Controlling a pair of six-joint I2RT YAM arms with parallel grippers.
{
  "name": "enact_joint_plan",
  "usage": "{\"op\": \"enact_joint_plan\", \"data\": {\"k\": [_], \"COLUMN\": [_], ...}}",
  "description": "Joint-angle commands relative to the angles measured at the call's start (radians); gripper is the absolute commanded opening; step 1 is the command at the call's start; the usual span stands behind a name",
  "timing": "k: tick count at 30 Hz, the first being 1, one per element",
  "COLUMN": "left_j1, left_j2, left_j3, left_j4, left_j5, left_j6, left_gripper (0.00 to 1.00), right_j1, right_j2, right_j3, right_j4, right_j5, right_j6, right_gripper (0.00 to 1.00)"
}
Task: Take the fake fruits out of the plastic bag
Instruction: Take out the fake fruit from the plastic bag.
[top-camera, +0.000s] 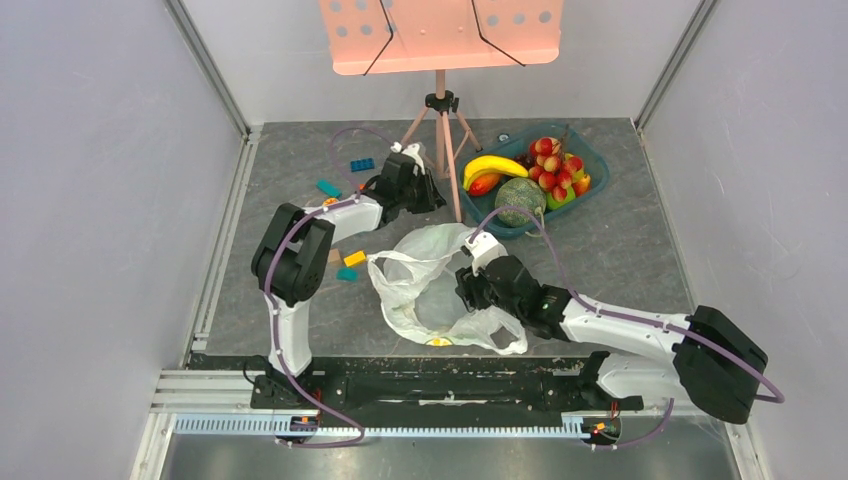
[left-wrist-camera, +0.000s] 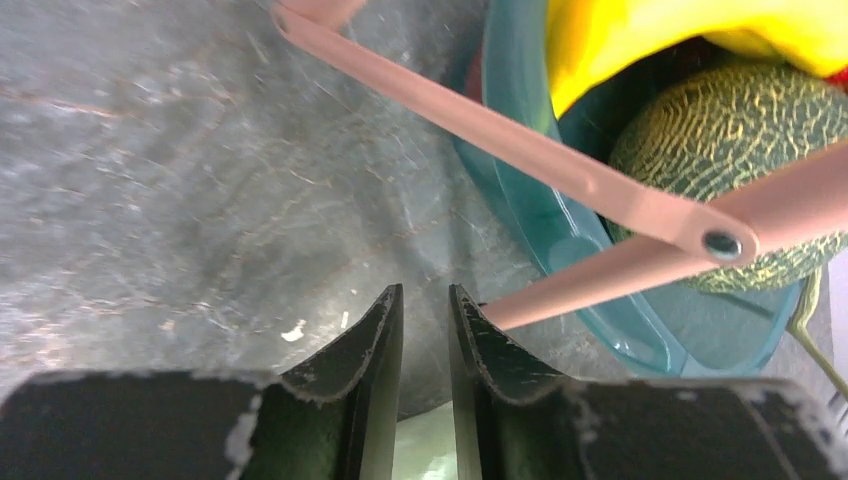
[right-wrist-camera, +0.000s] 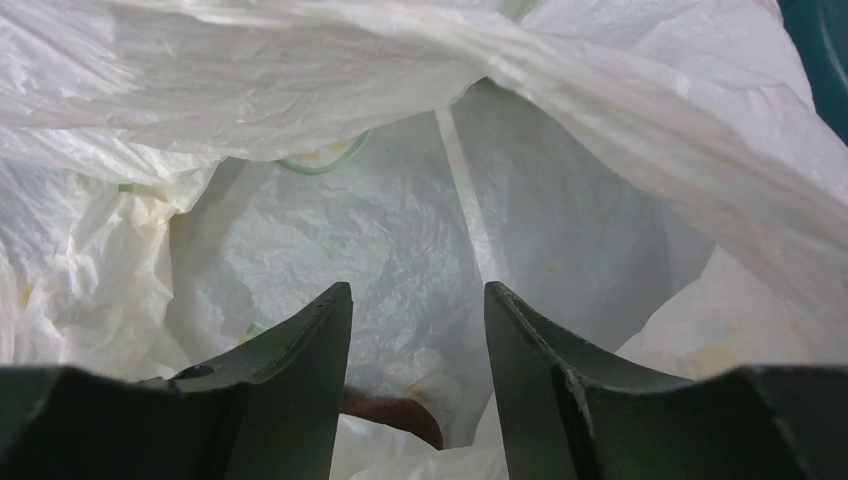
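The right gripper (right-wrist-camera: 415, 292) is being held inside the mouth of the plastic bag (top-camera: 425, 255), its jaws parted, with only film behind them and nothing gripped. The left gripper (left-wrist-camera: 425, 292) is being held beyond the bag's far edge, its jaws a narrow slit apart and empty, with a stand leg (left-wrist-camera: 560, 170) seemingly touching one fingertip. The banana bunch (top-camera: 493, 165) and the red-ball cluster (top-camera: 555, 160) are being seen in a teal basin (top-camera: 598, 155) beyond the bag, to its far right. The bag is therefore being judged nearly emptied. A small brown object (right-wrist-camera: 400, 412) deep inside it cannot be identified. If the right jaws are being closed here, thin film is likely being pinched and the whole bag dragged. If the left arm is being swung toward the bag, the stand leg risks being snagged and the stand tipped.
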Motion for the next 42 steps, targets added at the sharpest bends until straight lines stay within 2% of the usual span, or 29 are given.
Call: {"op": "enact_joint_plan", "data": {"k": [1, 13, 25, 30, 42], "left_j1": [-0.027, -0.037, -0.052, -0.066, -0.089], "left_j2": [-0.010, -0.104, -0.107, -0.107, -0.104], "left_j3": [-0.040, -0.211, -0.219, -0.221, -0.226], "left_j4": [0.029, 0.016, -0.027, -0.035, -0.035], "left_j5": [0.039, 0.058, 0.145, 0.162, 0.225], "left_j6": [-0.032, -0.046, -0.042, -0.041, -0.041], "left_gripper": [0.29, 0.28, 0.25, 0.24, 0.17], "right_j1": [-0.001, -0.009, -0.016, -0.021, -0.045], "right_j2": [0.024, 0.177, 0.319, 0.370, 0.461], "right_j3": [0.028, 0.061, 0.118, 0.149, 0.194], "right_j4": [0.037, 0.142, 0.296, 0.335, 0.379], "right_j5": [0.067, 0.104, 0.033, 0.038, 0.011], "right_j6": [-0.008, -0.024, -0.064, -0.084, -0.109], "right_gripper": [0.56, 0.77, 0.94, 0.98, 0.98]}}
